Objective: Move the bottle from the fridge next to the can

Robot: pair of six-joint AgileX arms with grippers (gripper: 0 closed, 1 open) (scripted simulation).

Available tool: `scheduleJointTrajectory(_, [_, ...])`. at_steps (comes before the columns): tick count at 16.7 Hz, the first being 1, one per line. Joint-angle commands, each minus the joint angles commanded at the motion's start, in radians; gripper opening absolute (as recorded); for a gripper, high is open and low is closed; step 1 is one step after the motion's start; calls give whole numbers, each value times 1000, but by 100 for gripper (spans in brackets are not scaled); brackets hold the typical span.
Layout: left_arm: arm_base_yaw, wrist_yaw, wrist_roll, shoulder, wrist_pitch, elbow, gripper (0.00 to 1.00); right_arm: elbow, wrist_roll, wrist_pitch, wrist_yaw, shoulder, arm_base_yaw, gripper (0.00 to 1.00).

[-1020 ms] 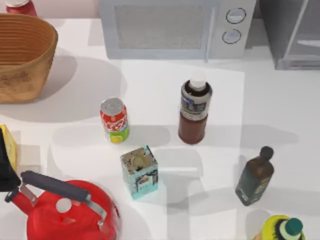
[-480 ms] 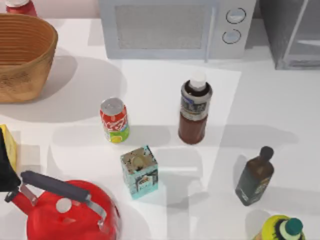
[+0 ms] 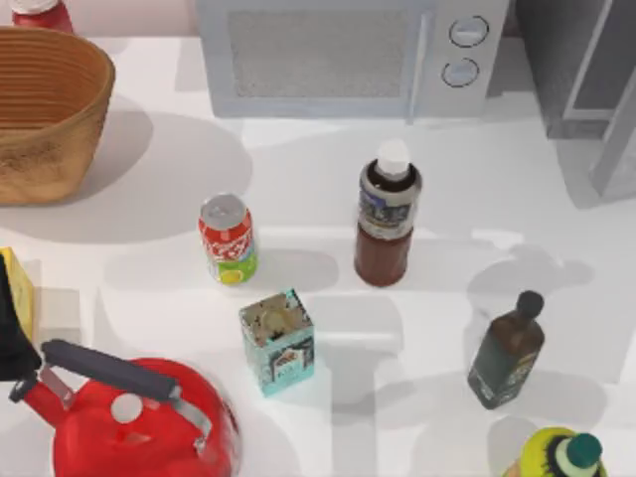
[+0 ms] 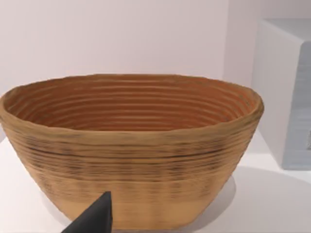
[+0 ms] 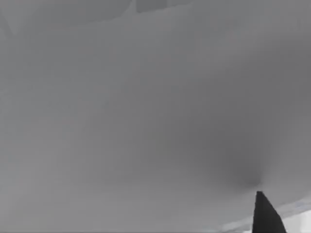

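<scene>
The bottle (image 3: 388,214), clear plastic with dark reddish-brown liquid and a white cap, stands upright on the table's middle, in front of the microwave. The red can (image 3: 228,238) stands upright to its left, a can's width or two away. The grey fridge (image 3: 571,60) is at the back right, and its light grey door (image 3: 618,139) is swung out toward the front. My left gripper (image 4: 95,218) faces the wicker basket (image 4: 131,150). My right gripper (image 5: 267,213) is close against a plain grey surface. Neither gripper touches the bottle.
A white microwave (image 3: 348,55) stands at the back. A teal tin (image 3: 277,341) and a red kettle (image 3: 139,417) are at the front, the wicker basket (image 3: 45,109) at back left. A dark olive bottle (image 3: 507,350) and a yellow bottle (image 3: 556,457) are at front right.
The fridge door has swung toward closed, into view at the right edge, and shadows on the right side of the table have shifted. The bottle and the can have stayed put.
</scene>
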Motion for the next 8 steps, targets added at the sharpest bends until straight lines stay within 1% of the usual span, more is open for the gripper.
scheduleJointTrajectory(2, [0,0,0,0,0,0,100,-44,84,48,103,-33,121,100])
scheduleJointTrajectory(4, [0,0,0,0,0,0,100,-78,147,85,175,-59,199,100])
scheduleJointTrajectory(6, [0,0,0,0,0,0,100,-95,179,104,210,-73,234,100])
scheduleJointTrajectory(8, [0,0,0,0,0,0,100,-96,181,105,212,-74,236,100])
